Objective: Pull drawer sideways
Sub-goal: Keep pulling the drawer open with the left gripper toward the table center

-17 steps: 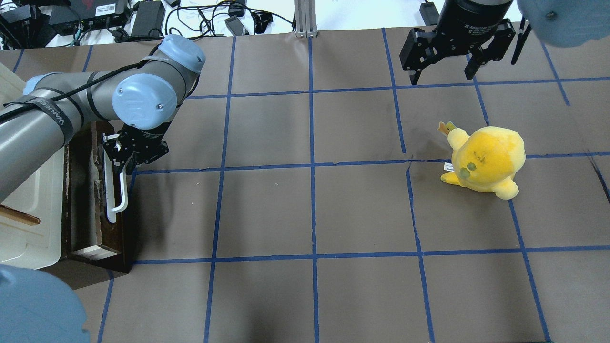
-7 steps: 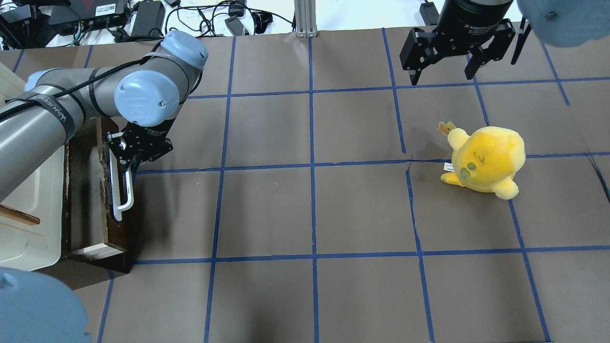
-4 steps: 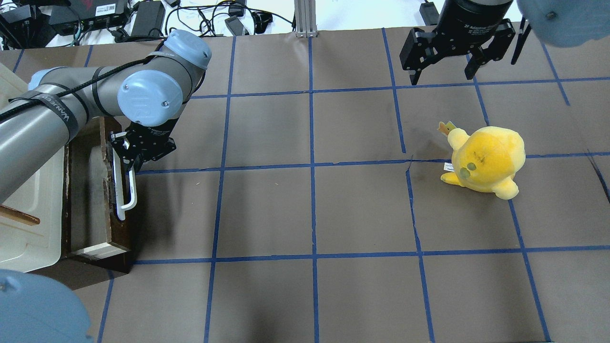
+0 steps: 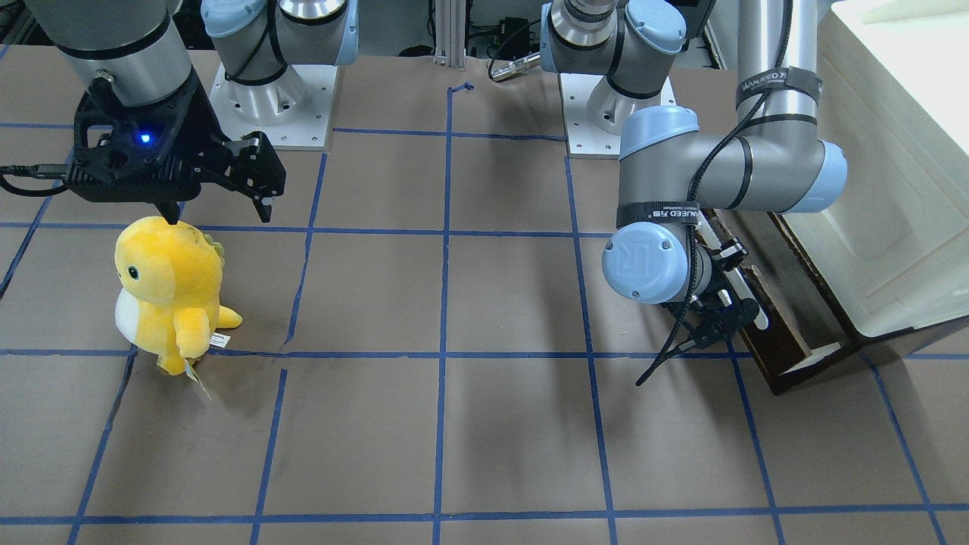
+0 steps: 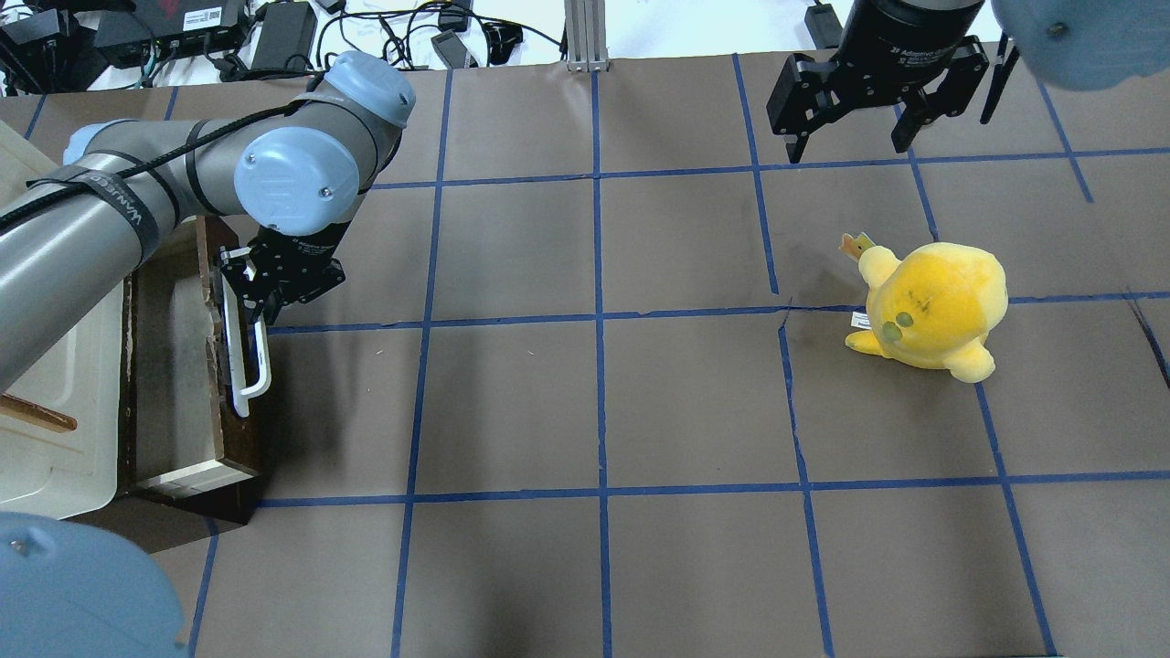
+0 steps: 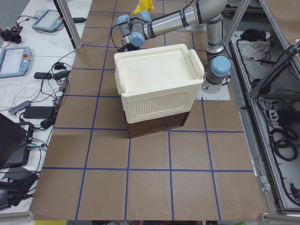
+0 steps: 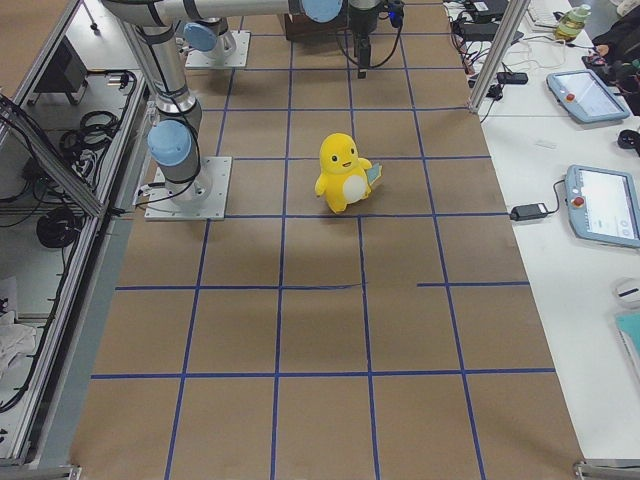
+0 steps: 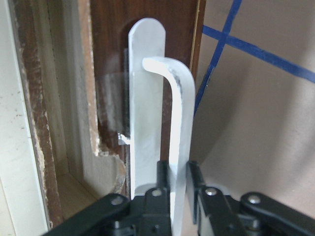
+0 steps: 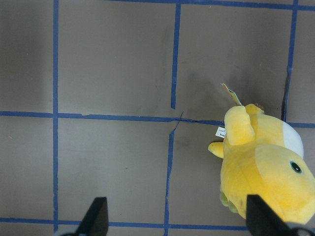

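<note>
The wooden drawer (image 5: 174, 366) sits under the cream-white box at the table's left side, partly pulled out, with its pale inside showing. Its dark brown front (image 5: 245, 439) carries a long white bar handle (image 5: 262, 370). My left gripper (image 5: 251, 311) is shut on the far end of that handle. The left wrist view shows the fingers (image 8: 162, 179) clamped on the bar (image 8: 179, 123). It also shows in the front view (image 4: 727, 303). My right gripper (image 5: 850, 137) is open and empty, hovering far off at the back right, above the plush.
A cream-white plastic box (image 5: 55, 411) rests over the drawer; it also shows in the exterior left view (image 6: 159, 84). A yellow plush toy (image 5: 932, 306) stands on the right half of the table, below the right gripper (image 9: 177, 216). Blue tape lines grid the brown table.
My left gripper has moved steadily to the right while holding the handle. The drawer has slid further out from under the box. The right arm and plush have not moved.
</note>
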Robot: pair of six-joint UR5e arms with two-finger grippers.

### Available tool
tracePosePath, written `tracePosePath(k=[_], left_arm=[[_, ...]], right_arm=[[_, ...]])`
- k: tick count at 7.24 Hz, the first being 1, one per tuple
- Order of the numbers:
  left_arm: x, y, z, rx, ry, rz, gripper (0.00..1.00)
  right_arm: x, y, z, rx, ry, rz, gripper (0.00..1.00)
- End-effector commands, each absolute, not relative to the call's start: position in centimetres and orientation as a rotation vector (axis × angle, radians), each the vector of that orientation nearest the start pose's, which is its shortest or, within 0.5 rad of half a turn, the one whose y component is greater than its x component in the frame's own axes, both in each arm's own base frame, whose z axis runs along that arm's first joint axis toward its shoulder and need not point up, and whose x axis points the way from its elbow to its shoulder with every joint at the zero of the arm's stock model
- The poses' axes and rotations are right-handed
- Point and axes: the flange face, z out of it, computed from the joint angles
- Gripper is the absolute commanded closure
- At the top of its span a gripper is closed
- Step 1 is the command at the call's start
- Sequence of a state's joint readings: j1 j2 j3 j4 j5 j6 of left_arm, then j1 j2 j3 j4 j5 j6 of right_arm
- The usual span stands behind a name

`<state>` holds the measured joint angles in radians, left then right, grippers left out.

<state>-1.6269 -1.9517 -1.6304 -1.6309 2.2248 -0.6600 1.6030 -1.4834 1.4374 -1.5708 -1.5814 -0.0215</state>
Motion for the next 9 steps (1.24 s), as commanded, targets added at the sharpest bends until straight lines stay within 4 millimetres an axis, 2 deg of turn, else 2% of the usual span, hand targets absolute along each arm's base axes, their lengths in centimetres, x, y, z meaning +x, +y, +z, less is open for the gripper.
tracePosePath(k=[1,2,3,9], left_arm=[[-11.0,-56.0,27.3,-0.507,2.311,0.285,1.00],[-12.3,-56.1,27.6,-0.512,2.327,0.270,1.00],[-12.7,-56.4,27.6,-0.509,2.325,0.279,1.00],[-13.8,-57.1,28.0,-0.510,2.339,0.286,1.00]], right_arm=[[14.9,-52.9,50.9,-0.084,3.150,-0.073,0.00],[14.9,-52.9,50.9,-0.084,3.150,-0.073,0.00],[14.9,-52.9,50.9,-0.084,3.150,-0.073,0.00],[14.9,-52.9,50.9,-0.084,3.149,-0.073,0.00]])
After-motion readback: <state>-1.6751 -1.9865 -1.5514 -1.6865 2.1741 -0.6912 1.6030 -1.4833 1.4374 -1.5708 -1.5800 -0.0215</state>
